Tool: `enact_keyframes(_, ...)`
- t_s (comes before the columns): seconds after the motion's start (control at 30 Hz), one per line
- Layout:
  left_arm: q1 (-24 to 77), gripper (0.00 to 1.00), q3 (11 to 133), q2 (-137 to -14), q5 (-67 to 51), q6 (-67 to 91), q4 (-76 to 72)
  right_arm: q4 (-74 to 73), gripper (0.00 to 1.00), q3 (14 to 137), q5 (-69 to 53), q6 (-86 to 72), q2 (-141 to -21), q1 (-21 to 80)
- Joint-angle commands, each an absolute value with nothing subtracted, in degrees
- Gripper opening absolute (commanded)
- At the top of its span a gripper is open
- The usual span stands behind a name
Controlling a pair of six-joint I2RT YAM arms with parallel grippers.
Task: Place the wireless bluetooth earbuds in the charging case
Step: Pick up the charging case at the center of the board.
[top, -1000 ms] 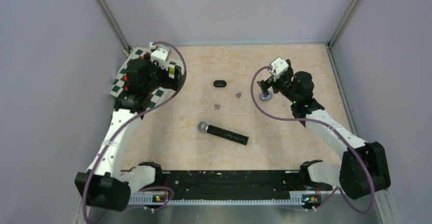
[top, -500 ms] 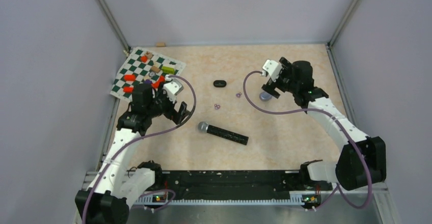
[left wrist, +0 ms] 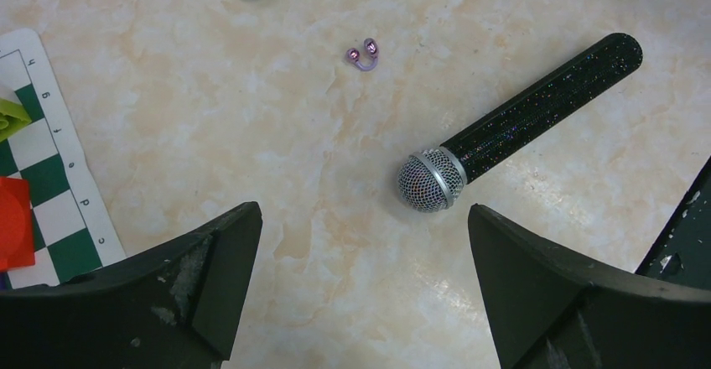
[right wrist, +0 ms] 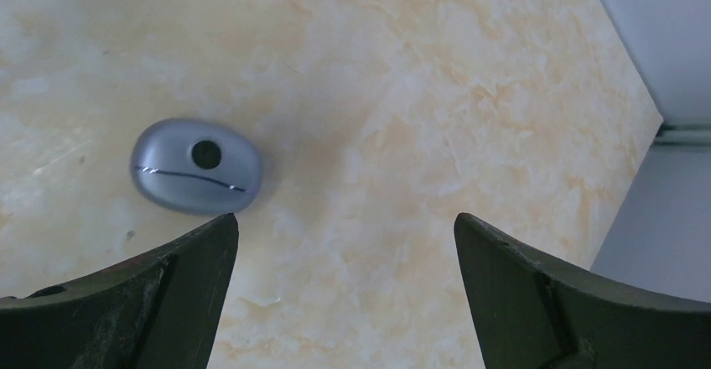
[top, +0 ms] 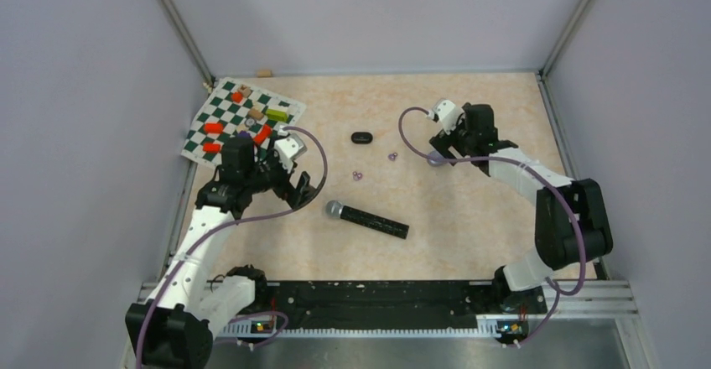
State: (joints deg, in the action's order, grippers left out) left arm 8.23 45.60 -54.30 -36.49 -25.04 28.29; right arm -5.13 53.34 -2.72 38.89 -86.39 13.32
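Since the earliest frame the left arm has swung off the chessboard (top: 225, 99) toward the middle of the worktop (top: 469, 218). The right arm has folded its elbow inward, and its wrist stays by the grey charging case (right wrist: 196, 176).

The left end effector (left wrist: 362, 218) has its fingers spread wide with nothing between them. The right end effector (right wrist: 345, 222) is likewise spread and empty.

Governing relation: the purple earbud cluster (left wrist: 363, 54) lies straight ahead of the left end effector, centred on its finger gap and well apart from it. The microphone (left wrist: 511, 126) has its head nearer, off the centre line. The cluster's two lobes sit side by side, roughly along the closing line. We judge the left arm the nearer one for this cluster. A second purple speck (top: 393, 157) lies nearer the right end effector.

Condition of items: the cluster is tiny and glossy, with two rounded lobes a little apart, joined by a thin curved band; we cannot tell whether it is one bud or two. We see no black buds. The case lies just beyond the right fingers, off to one side, with its long axis across the gap. We judge its lid closed. A black oval object (top: 361, 137) lies farther back; we cannot tell what it is.
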Motion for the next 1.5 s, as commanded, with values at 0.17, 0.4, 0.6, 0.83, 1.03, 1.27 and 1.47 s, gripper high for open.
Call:
enact_keyframes(0.17, 7.5, 0.99, 45.6, -54.8, -39.6, -25.7, 27.7, 9.7, 0.99, 54.5, 15.1, 27.5, -94.6, 12.9)
enact_keyframes(0.4, 6.7, 0.99, 45.5, -54.8, -40.6, -25.5, 27.6, 8.5, 0.99, 56.0, 15.9, 27.3, -97.8, 13.3)
enact_keyframes(0.6, 6.4, 0.99, 45.7, -54.9, -40.8, -25.3, 27.6, 2.2, 0.99, 59.3, 16.1, 26.8, -98.7, 13.4)
enact_keyframes(0.83, 6.0, 0.99, 45.7, -55.1, -41.5, -25.0, 27.5, -10.0, 0.99, 62.2, 12.5, 31.4, -95.9, 13.4)
enact_keyframes(1.03, 5.8, 0.99, 45.8, -55.5, -41.5, -24.9, 27.6, -17.0, 0.98, 63.5, 4.9, 31.8, -96.3, 13.3)
enact_keyframes(1.27, 5.5, 0.99, 45.8, -55.3, -41.8, -24.9, 27.5, -16.9, 0.98, 63.4, 2.7, 31.5, -96.9, 13.3)
enact_keyframes(1.47, 5.4, 0.99, 45.9, -55.3, -42.1, -24.6, 27.6, -10.9, 0.98, 61.5, 4.0, 28.8, -97.7, 13.3)
